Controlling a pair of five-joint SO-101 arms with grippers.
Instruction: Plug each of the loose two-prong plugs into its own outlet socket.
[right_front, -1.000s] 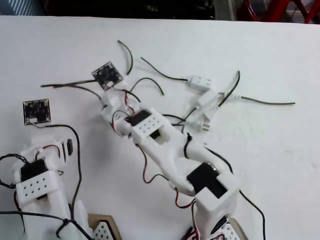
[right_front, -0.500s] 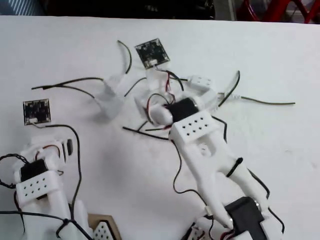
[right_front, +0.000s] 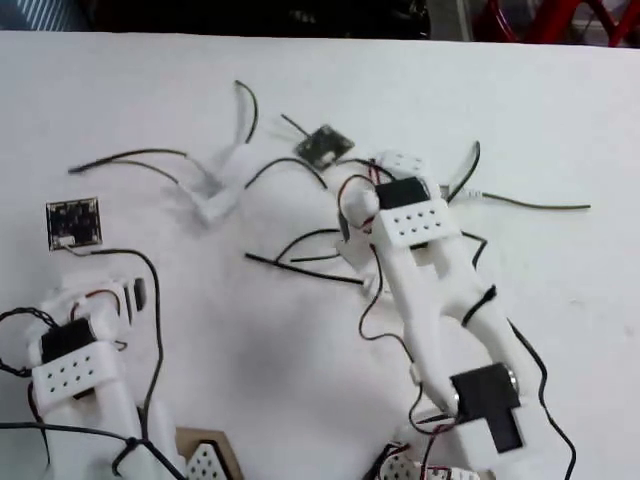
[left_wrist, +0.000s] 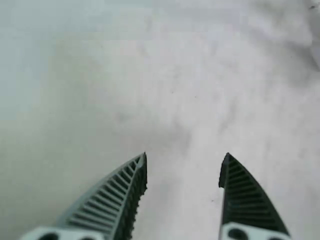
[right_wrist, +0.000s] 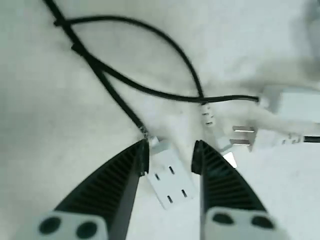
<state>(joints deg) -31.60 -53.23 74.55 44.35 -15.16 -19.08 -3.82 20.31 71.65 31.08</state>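
Plainly, the white plastic outlet socket block (right_wrist: 170, 186) lies flat on the white bench (right_wrist: 35, 110) between the right pincer (right_wrist: 171, 146) tips, slots up, ready, we judge, to be steadied. The white two-prong plug (right_wrist: 260, 139) lies just beyond one tip, prongs toward the block, not yet in. Our right pincer stands spread, gripping nothing; contact we cannot tell. Our left pincer (left_wrist: 182, 160) gapes over bare bench, holding nothing.

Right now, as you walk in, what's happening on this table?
The right end effector hangs open over a white outlet socket, fingers either side of it. A loose two-prong plug lies beside it, not plugged in. The left end effector is open above bare table, holding nothing.
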